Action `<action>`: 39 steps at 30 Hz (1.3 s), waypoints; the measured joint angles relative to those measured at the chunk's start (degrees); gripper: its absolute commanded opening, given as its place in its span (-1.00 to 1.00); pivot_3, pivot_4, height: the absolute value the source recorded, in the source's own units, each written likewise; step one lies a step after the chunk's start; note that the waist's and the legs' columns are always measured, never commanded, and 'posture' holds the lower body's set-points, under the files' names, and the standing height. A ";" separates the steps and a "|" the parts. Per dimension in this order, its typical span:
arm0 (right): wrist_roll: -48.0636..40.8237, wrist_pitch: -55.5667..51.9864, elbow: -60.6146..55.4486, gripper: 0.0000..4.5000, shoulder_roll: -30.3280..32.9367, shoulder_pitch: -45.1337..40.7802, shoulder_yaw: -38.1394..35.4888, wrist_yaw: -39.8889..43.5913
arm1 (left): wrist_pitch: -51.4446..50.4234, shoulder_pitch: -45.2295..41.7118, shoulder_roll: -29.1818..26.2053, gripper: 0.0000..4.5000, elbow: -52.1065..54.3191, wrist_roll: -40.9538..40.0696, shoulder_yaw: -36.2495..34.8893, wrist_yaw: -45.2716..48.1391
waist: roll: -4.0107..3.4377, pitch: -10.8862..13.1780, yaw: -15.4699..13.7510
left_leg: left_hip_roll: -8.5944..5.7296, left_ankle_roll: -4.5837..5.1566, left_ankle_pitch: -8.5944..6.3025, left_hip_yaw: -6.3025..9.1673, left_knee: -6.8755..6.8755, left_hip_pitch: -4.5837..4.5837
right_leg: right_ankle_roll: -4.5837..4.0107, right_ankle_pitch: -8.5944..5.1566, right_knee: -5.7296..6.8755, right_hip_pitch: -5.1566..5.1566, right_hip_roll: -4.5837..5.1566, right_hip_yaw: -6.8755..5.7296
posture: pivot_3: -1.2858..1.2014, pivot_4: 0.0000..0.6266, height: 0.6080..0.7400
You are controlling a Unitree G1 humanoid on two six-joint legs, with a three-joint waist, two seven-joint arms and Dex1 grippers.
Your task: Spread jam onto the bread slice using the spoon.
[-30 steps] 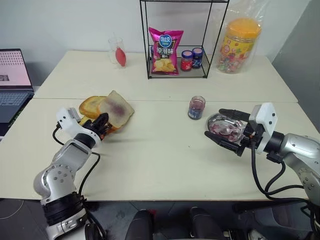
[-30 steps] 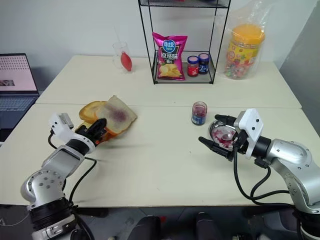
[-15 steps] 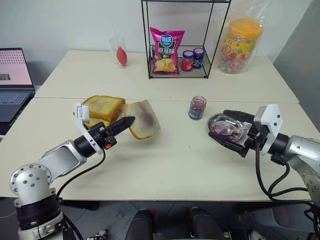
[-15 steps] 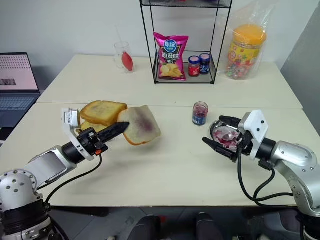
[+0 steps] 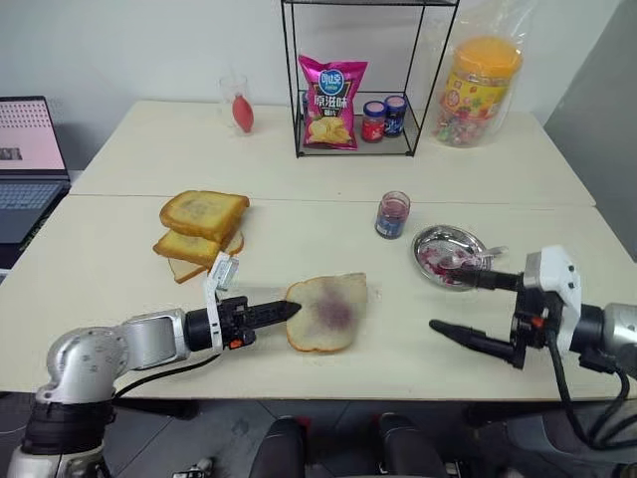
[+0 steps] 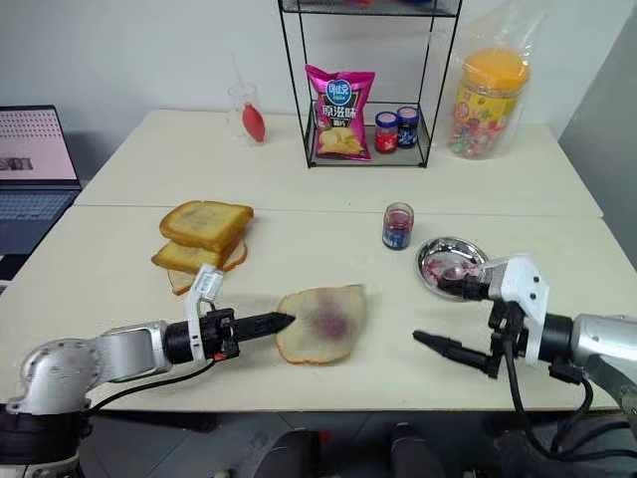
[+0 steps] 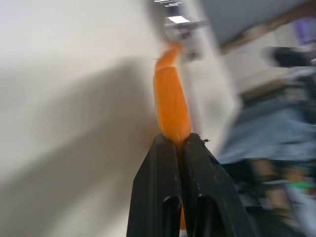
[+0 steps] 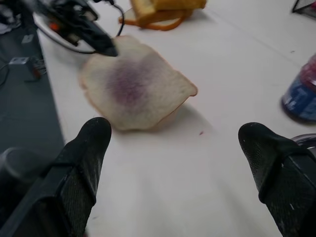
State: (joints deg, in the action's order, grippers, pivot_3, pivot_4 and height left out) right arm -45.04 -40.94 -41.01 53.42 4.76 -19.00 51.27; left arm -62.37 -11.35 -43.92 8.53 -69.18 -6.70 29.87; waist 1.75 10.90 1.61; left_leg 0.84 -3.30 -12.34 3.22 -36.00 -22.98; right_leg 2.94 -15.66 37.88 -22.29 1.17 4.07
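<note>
Held low and centre over the table, the bread slice has its edge pinched by the closed left gripper; the right gripper hangs wide open, empty, lower right; the jam stands mid-right beside the steel dish.

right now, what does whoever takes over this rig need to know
Left claw: shut on the bread, pinching its near-left edge; the slice is held above the front of the table, purple smear at its centre.
Right claw: open, holding nothing, low over the table to the right of the bread.
Jam jar: upright, mid-table.
Spoon: in the steel dish beside the jar.
Done: bread carried to the front, lightly smeared.
Left: set bread down, take spoon, scoop jam, spread it.
</note>
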 measured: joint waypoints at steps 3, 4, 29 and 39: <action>0.04 0.16 -0.36 1.00 0.33 1.90 -0.13 0.76 | 6.56 -2.18 -3.31 -0.99 -3.01 10.07 2.91 6.58 | 0.02 0.01 0.03 | -0.01 0.00 -0.01 -0.08 0.04 -0.04 | 0.00 0.00 -0.12 -0.02 0.06 0.03 | 0.03 -0.52 1.00; 0.37 0.45 -0.39 1.00 0.33 2.63 -0.14 0.94 | 9.52 -2.81 -4.28 -0.99 -4.58 14.39 4.77 9.57 | 0.01 0.01 0.03 | -0.03 0.01 -0.01 -0.10 0.07 -0.04 | 0.01 -0.01 -0.15 -0.01 0.09 0.02 | 0.03 -0.52 1.00; 2.78 4.43 -0.35 1.00 -0.17 5.60 1.86 1.79 | 21.63 -17.19 8.05 -0.99 -16.08 39.73 17.69 26.35 | 0.06 0.04 -0.09 | -0.03 0.02 -0.02 0.06 0.05 -0.17 | 0.56 0.26 -0.21 -0.01 0.03 -0.07 | 0.03 -0.52 1.00; 3.13 4.24 -0.26 1.00 -1.71 2.14 4.84 0.04 | 25.41 -14.07 6.80 -0.17 -14.92 44.13 15.26 26.35 | 0.06 0.04 0.15 | 0.00 0.02 -0.02 0.04 0.04 -0.14 | 0.59 0.28 -0.19 -0.02 0.02 -0.05 | 0.03 -0.52 1.00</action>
State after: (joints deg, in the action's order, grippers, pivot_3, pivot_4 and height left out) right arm -41.91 -36.70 -41.28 51.71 6.90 -14.16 51.30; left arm -36.96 -25.41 -37.12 -6.39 -25.05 8.56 56.22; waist 1.81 10.94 1.76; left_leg 0.84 -3.28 -12.36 3.26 -35.96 -23.12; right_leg 3.53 -15.38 37.69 -22.31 1.19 4.03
